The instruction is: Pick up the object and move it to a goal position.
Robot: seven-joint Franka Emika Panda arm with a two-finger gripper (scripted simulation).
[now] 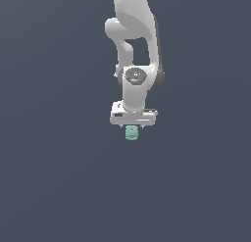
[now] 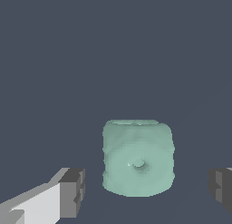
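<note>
Between the open pincer's (image 2: 147, 191) fingers: the object (image 2: 138, 157).

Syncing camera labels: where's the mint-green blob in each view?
Exterior view: the mint-green blob sits just below the white hand, near picture centre.
Wrist view: the blob lies between the two dark fingertips, touching neither.
Shared landmark: the hand's fingers.

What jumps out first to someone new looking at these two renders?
The white Panda arm hangs down the middle of the exterior view over a bare dark grey floor. Just below its gripper sits the mint-green lumpy blob. In the wrist view the blob lies between the dark finger pads, gaps either side.
</note>
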